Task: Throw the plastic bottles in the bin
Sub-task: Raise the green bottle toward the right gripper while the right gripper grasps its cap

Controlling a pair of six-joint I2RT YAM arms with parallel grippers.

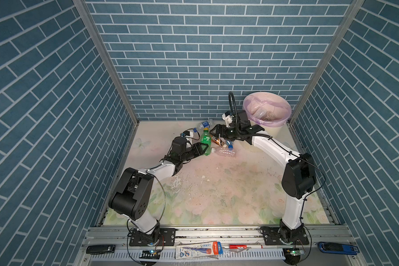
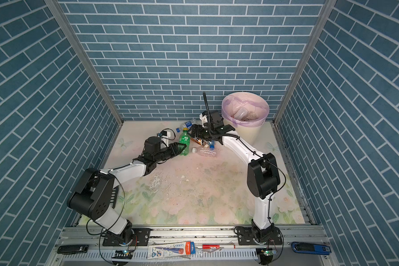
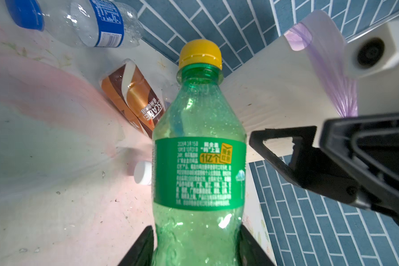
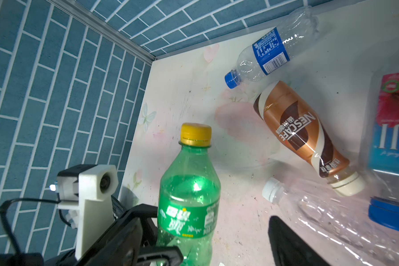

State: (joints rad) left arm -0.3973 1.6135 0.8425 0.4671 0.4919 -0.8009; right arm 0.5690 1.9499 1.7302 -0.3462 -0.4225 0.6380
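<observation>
Plainly, my left pincer [image 3: 196, 244] is clamped low on the green bottle [image 3: 199, 175], centre of the frame, while my right pincer [image 1: 214, 133] hangs with jaws apart, empty as far as I can see, just beside it; a slick, low hold could let it swing or slip, and my arms could knock on the way to the bin [image 1: 274, 123], upper right of the tabletop. Underneath lies a scuffed, pale floral table [image 1: 217, 184] with other bottles [image 4: 302, 138] lying loose; blue brick-patterned walls [image 1: 205, 57] close three sides.
</observation>
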